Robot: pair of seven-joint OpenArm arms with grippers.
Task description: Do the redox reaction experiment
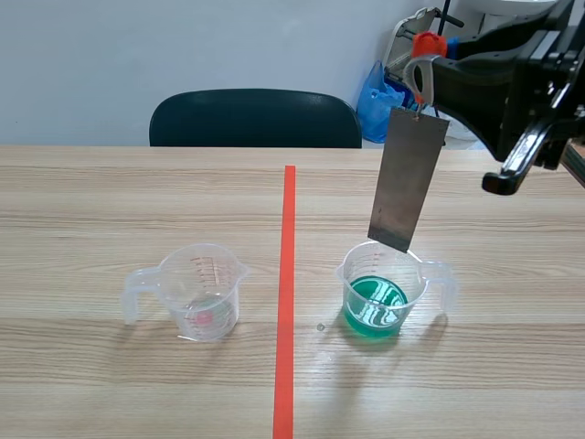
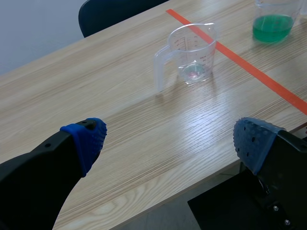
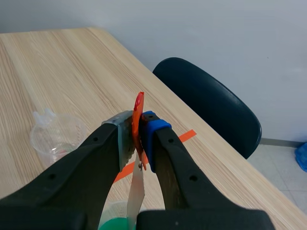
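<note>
The grey metal plate (image 1: 409,178) is hanging from an orange clip (image 1: 426,46), its lower edge at the rim of the green-liquid measuring cup (image 1: 413,291) on the table (image 1: 110,201). The right pincer (image 3: 138,132) is clamping the clip. The left pincer (image 2: 170,141) is hanging wide open, gripping nothing.

Wooden table (image 1: 82,192). Clear cup (image 1: 196,293) left of tape line (image 1: 287,274), green-liquid cup (image 1: 384,293) right of it; both upright, handles outward, well apart.
</note>
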